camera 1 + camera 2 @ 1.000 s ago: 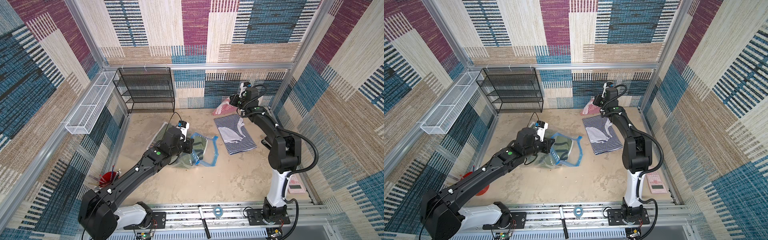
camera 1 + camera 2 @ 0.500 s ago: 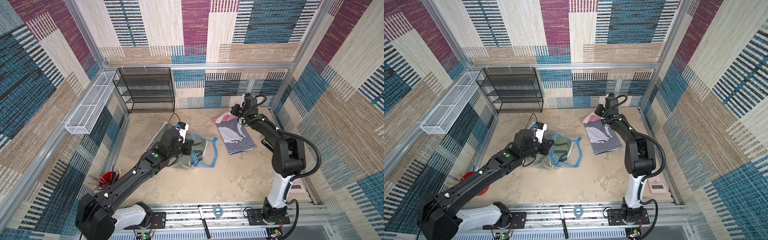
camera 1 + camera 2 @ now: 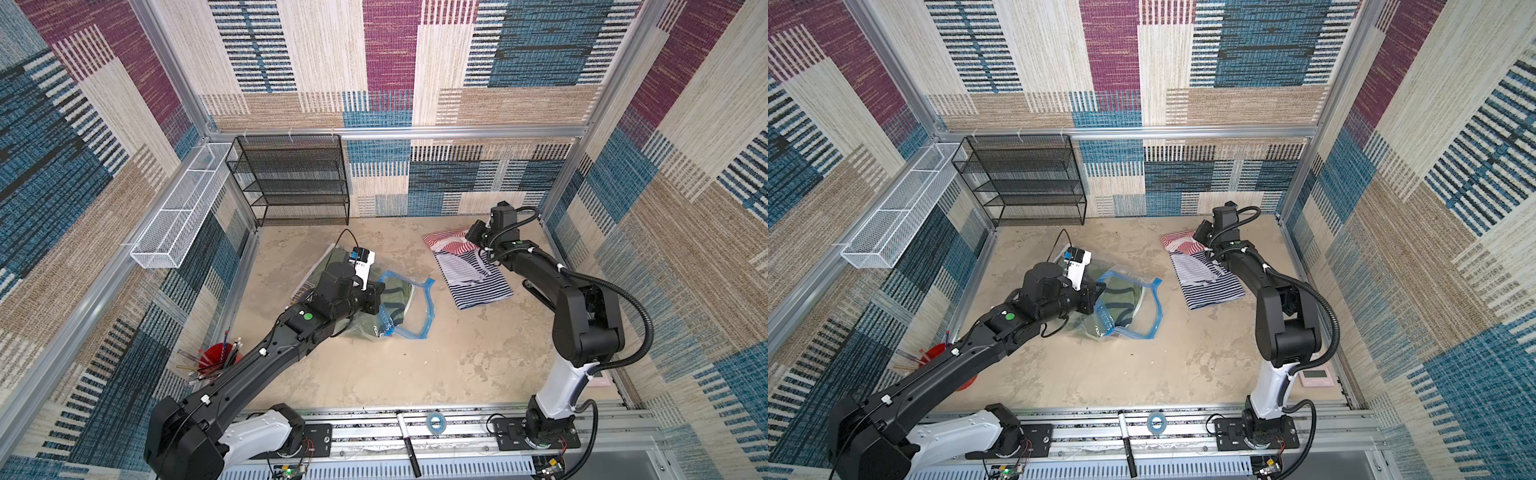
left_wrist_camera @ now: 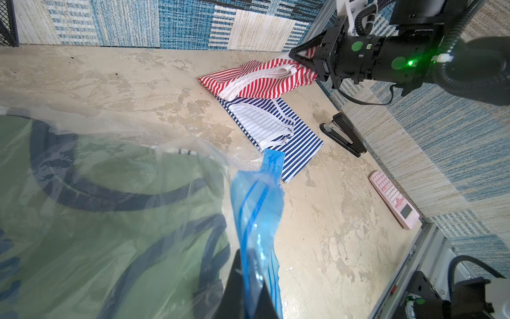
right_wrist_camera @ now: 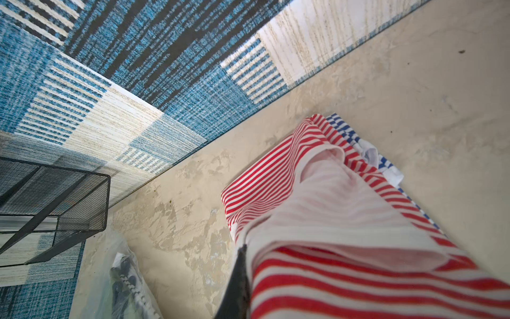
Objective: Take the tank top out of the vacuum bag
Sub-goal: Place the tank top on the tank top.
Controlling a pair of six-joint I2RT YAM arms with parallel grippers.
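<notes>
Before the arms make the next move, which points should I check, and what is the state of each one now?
1. Left gripper grips the vacuum bag by its blue zip strip: ok, shut on it.
2. Bag mouth open: ok, the strip forms a wide loop in both top views.
3. Bag emptied: not ok, a green tank top lies inside.
4. Right gripper free to reach in: not ok, shut on the red striped tank top.
5. Red striped top laid down on the blue striped tank top: not yet; it overlaps, but its held end is still up in the gripper.
</notes>
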